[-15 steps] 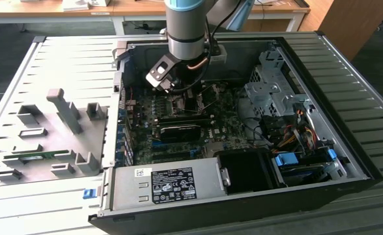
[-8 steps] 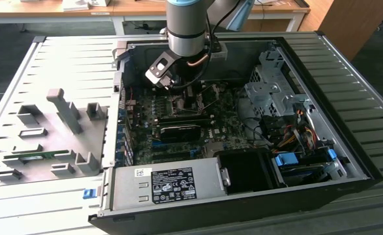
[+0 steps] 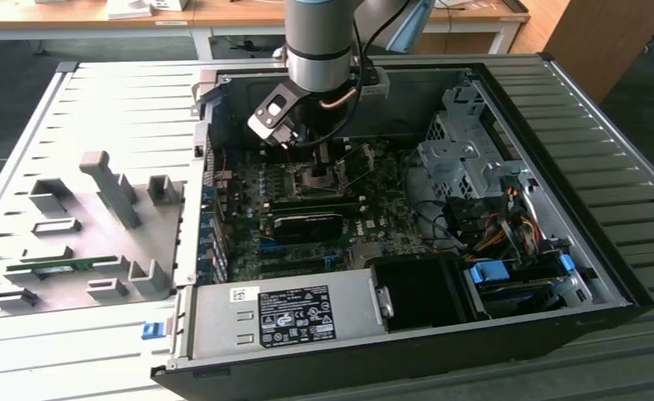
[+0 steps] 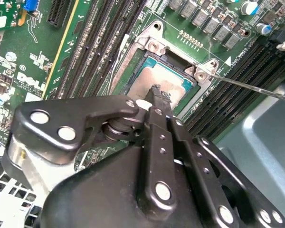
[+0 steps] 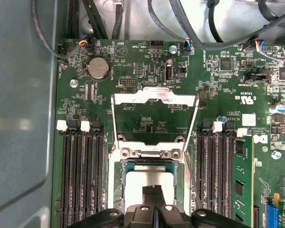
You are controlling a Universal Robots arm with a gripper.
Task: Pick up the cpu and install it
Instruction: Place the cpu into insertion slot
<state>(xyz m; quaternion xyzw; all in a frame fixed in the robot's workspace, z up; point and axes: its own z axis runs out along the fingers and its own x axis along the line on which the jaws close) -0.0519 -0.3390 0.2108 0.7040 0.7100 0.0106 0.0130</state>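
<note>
Working remotely, I see my gripper (image 4: 156, 92), fingers shut together on nothing, poised inside the open computer case (image 3: 622, 280) with its tips over the cpu (image 4: 173, 78), which lies flat in the socket (image 4: 152, 46) directly beneath, load plate (image 5: 154, 97) raised beyond

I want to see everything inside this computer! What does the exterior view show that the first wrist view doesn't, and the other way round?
Exterior view: the whole open case, the power supply box, and a grey tray on the exterior view's left. First wrist view: a round coin battery and the socket's flipped-up metal frame, close up. Both: the green motherboard and the gripper; the wrist view has its jaws shut over the cpu.
</note>
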